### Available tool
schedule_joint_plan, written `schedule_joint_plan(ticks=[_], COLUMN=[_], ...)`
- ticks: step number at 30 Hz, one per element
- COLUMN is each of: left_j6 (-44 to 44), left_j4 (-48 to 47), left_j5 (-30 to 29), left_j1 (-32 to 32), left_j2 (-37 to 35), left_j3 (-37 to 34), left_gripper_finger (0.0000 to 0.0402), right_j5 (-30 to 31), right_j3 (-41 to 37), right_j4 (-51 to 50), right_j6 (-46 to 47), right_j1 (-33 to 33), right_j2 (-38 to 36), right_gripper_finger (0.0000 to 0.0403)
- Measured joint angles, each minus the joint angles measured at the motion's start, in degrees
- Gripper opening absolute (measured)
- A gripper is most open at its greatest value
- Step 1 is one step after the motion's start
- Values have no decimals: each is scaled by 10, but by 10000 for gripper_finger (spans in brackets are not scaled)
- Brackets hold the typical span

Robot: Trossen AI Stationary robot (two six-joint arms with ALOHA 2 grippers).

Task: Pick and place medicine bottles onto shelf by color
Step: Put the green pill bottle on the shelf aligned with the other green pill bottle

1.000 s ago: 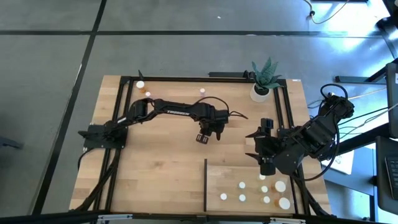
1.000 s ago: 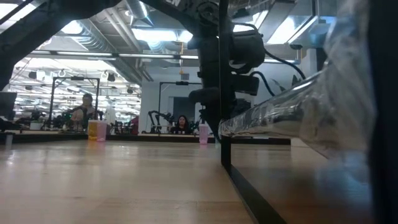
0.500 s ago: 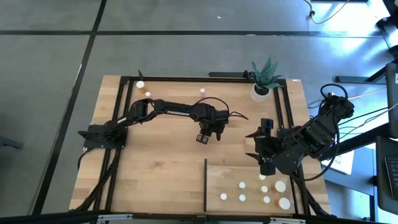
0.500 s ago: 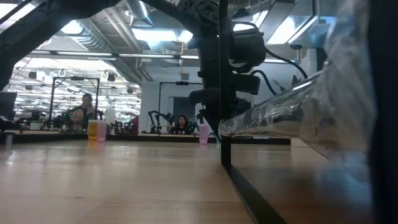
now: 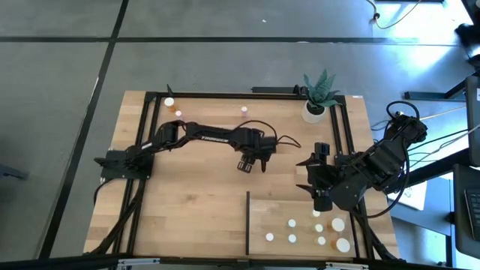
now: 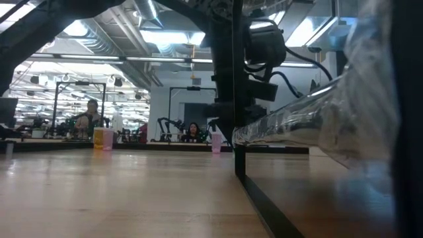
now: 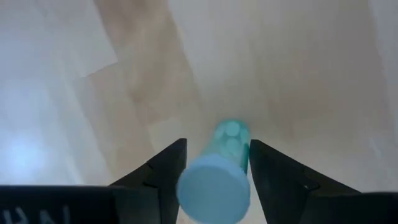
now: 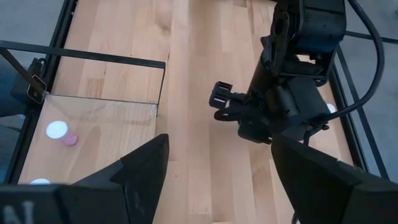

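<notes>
Start with the table (image 5: 187,210). Read from its centre in the high view, the shelf (image 5: 270,214) fills the 5 o'clock corner, with its dark upright edge on the side facing the centre.

Your left arm reaches in from 9 o'clock. The left gripper (image 5: 244,165) hangs almost over the table's centre, well apart from the shelf. Your right gripper (image 5: 321,201) waits over the shelf's far edge with its claw spread wide and nothing between the fingers.

Eight or so medicine bottles (image 5: 292,223) already stand on the shelf. Three loose bottles (image 5: 169,101) are out between 11 and 12 o'clock.

The one that matters is the small bottle (image 7: 214,186) in the left wrist view. It sits between the left fingers (image 7: 165,171), cap toward the camera and body pointing down at the bare wood. The fingers flank it closely, but I cannot tell whether they are pinching it or merely beside it. Its body is teal.

I judge the step in hand to be some handling of this bottle, though I cannot tell which part of it, with its placing on the shelf not yet done.

Your next move depends on whether the left fingers have hold of the bottle, so make sure of that first. The bottle has still to go toward 5 o'clock over the shelf's upright edge to the group of matching colour.
</notes>
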Motion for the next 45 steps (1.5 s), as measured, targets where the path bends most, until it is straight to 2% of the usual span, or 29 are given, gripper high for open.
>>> schedule_joint_plan(ticks=[4, 13, 26, 38, 42, 45], left_j6=[-22, -7, -5, 6, -4, -14], left_j4=[-1, -9, -14, -32, -81, -113], left_j5=[-28, -28, -31, -30, -19, 13], left_j1=[-10, -27, -15, -10, -7, 3], left_j2=[0, -7, -42, -44, -45, -47], left_j3=[0, 0, 4, 59, 75, 77], left_gripper_finger=[168, 168, 169, 169, 169, 169], right_j5=[0, 0, -1, -7, -34, -65], right_j3=[0, 0, 0, 0, 0, 0], right_j4=[0, 0, -1, -2, -2, -2], right_j6=[0, 3, 3, 1, 0, 0], right_j1=[0, 0, 0, 0, 0, 0], right_j2=[0, 0, 0, 0, 0, 0], right_gripper_finger=[284, 284, 284, 284, 284, 284])
